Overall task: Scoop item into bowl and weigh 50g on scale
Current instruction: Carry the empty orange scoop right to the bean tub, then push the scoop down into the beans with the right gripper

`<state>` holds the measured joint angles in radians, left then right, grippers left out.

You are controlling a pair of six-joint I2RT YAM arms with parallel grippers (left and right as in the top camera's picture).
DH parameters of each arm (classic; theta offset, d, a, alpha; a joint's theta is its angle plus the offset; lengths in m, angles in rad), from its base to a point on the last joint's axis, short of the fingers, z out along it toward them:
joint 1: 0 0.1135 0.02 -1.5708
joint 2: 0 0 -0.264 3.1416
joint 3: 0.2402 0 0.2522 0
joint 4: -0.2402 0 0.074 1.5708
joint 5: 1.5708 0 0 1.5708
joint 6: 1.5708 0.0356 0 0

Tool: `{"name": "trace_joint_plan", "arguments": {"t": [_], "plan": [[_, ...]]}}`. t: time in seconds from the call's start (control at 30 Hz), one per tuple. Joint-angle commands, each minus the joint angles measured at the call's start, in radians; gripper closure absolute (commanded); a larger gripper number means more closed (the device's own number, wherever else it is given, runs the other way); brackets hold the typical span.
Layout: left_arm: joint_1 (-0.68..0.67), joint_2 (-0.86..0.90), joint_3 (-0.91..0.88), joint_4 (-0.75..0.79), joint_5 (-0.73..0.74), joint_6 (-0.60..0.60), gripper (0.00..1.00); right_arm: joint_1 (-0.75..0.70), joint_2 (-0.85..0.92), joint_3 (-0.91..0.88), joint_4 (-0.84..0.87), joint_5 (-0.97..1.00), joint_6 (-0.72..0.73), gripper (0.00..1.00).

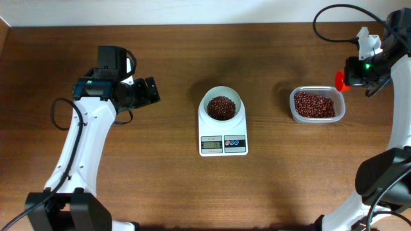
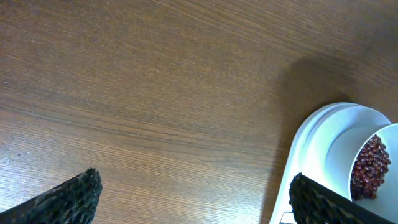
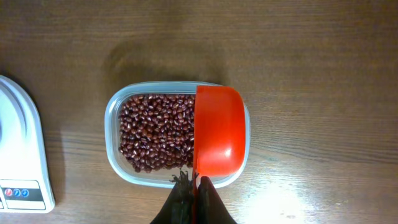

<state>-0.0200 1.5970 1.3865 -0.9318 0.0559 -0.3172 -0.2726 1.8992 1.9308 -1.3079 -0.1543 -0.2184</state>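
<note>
The white bowl (image 1: 222, 102) sits on the white scale (image 1: 223, 131) at the table's middle and holds dark red-brown beans (image 1: 221, 107). It also shows in the left wrist view (image 2: 348, 149), with beans (image 2: 370, 168). My right gripper (image 3: 196, 186) is shut on a red scoop (image 3: 217, 130), held above the right side of the clear tub (image 3: 115, 140) of beans (image 3: 155, 130). The scoop looks empty. In the overhead view the scoop (image 1: 340, 79) is at the tub's far right. My left gripper (image 2: 193, 193) is open and empty, left of the scale.
The clear plastic tub (image 1: 316, 104) of beans stands right of the scale. The scale's display (image 1: 210, 144) and buttons (image 1: 235, 142) face the front edge. Bare wooden table lies under my left gripper (image 1: 149, 90).
</note>
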Motion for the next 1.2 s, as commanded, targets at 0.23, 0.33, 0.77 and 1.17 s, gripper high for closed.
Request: {"name": "trace_joint_plan", "arguments": {"t": [0.23,0.33,0.77,1.17], "plan": [[-0.003,0.009,0.005,0.002,0.008,0.004,0.01,-0.001,-0.024,-0.058,-0.050,0.009,0.006,0.96],[-0.003,0.009,0.005,0.002,0.008,0.004,0.01,0.001,-0.024,-0.127,-0.023,0.009,0.006,0.96],[-0.003,0.009,0.005,0.002,0.008,0.004,0.01,0.036,-0.001,-0.369,0.228,0.059,0.006,0.96],[-0.003,0.009,0.005,0.002,0.008,0.004,0.01,0.037,0.023,-0.384,0.239,-0.188,0.006,0.96]]}}
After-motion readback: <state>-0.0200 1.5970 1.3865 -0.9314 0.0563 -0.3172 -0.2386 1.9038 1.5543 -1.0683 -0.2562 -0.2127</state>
